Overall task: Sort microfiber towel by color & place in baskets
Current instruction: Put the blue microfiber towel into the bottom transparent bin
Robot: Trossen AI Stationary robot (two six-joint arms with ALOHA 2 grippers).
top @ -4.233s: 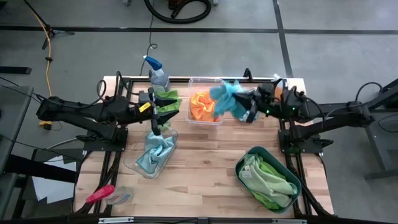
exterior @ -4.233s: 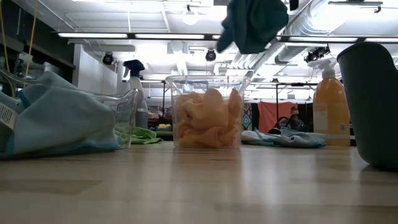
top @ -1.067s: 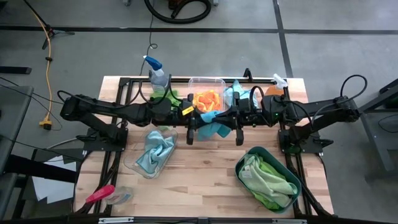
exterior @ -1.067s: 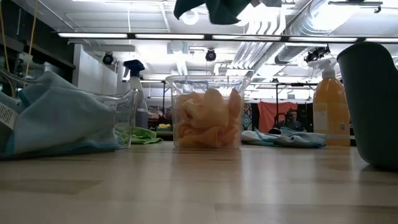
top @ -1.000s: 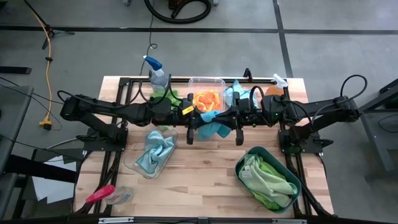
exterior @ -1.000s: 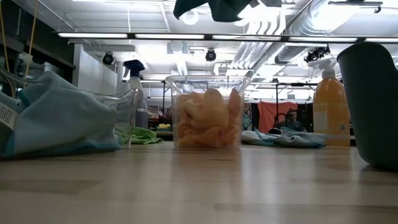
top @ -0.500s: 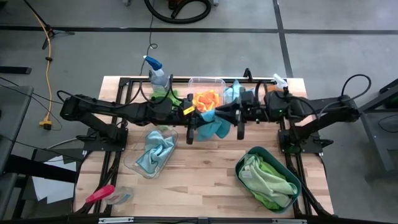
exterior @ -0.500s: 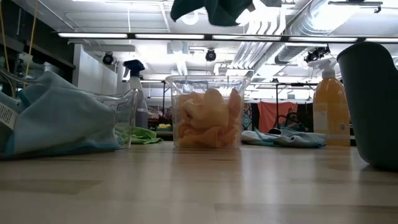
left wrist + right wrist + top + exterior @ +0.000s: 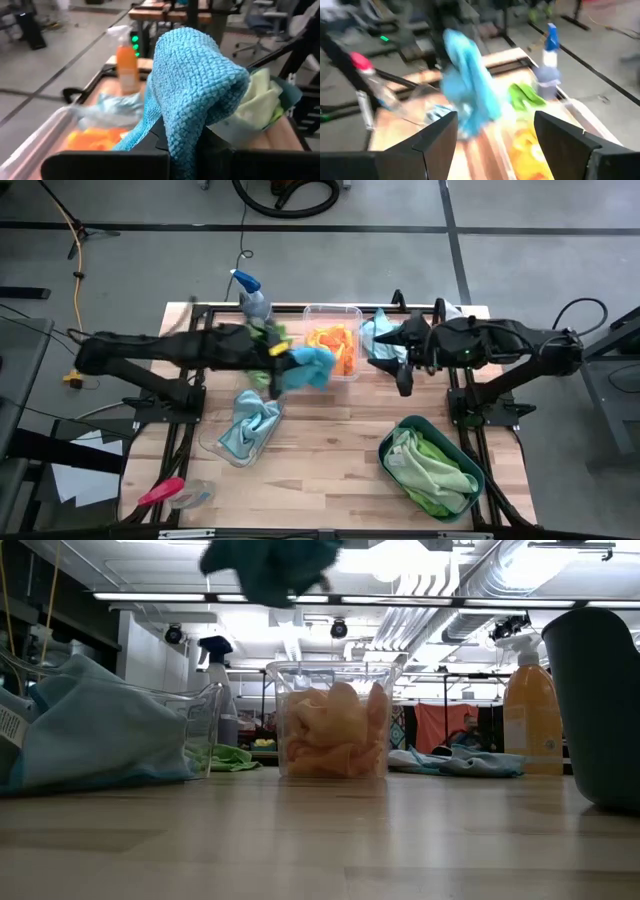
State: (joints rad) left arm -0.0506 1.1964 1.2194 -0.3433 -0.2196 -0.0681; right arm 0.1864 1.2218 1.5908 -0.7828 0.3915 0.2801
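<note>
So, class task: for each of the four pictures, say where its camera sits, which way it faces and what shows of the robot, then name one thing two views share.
High view: overhead, straight down; both arms.
Low view: tabletop height, facing the room; no arm visible.
Left wrist view: past the shut left gripper, facing the orange bottle.
Right wrist view: between the open right gripper.
Shared: blue towel, held by the left gripper.

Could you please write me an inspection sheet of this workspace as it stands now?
Surface: wooden table, bare in the middle.
Job's things: clear tub holds orange towels; shallow dish holds a blue towel; teal basin holds green towels; another blue towel and a green towel lie at the far edge.
Clutter: two spray bottles; pink-handled tool.
Grippers: left pincer shut on a carried blue towel; right pincer open, empty.
Cables: yellow cord on floor.
Surroundings: concrete floor.
</note>
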